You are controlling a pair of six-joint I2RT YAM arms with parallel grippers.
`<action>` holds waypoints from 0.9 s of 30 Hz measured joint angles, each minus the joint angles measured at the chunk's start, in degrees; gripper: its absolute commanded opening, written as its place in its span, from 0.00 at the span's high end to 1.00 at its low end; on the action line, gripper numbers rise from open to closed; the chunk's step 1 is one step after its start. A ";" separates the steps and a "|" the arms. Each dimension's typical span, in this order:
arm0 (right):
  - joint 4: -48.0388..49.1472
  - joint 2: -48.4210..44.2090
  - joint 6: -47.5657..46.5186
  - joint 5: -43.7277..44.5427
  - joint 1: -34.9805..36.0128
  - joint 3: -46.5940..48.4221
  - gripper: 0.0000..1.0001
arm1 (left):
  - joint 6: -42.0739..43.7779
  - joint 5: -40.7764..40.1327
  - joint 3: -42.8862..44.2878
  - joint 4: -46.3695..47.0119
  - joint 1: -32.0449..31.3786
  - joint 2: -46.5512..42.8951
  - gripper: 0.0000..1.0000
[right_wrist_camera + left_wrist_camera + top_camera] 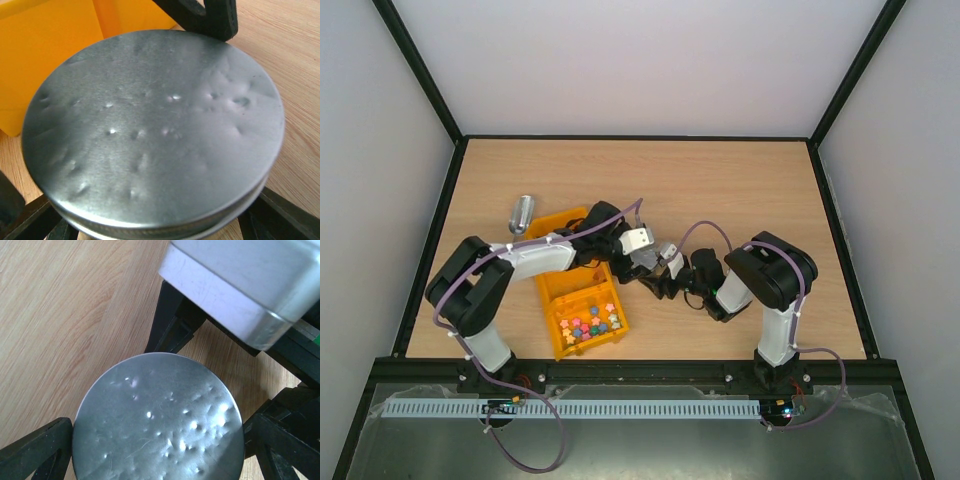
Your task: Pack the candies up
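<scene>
The candies [588,325] are small multicoloured pieces lying in the near compartment of the orange tray [552,290]. Both grippers meet at the table's middle, around a round dented metal lid [160,420] [150,125] with a threaded rim. My left gripper [157,445] [645,252] is closed on the lid, one finger on each side. My right gripper [150,227] [666,270] comes from the opposite side, its fingers [30,220] pressed against the lid's rim. Whatever is under the lid is hidden.
A shiny metal scoop [522,213] lies on the wood just beyond the tray's far left corner. The tray's orange wall [50,55] stands right behind the lid. The right arm's silver housing [240,285] hangs close over the lid in the left wrist view.
</scene>
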 measured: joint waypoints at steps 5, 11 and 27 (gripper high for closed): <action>0.00 0.00 -0.02 0.02 0.00 0.00 0.25 | 0.17 0.37 0.11 -0.09 0.00 0.68 0.06; 0.00 0.00 -0.13 0.22 -0.04 0.00 0.31 | 1.46 0.44 1.31 -0.17 0.00 1.88 0.22; 0.07 0.00 0.07 1.73 -0.04 -0.02 0.43 | 14.34 7.13 9.94 -11.80 2.95 6.78 0.39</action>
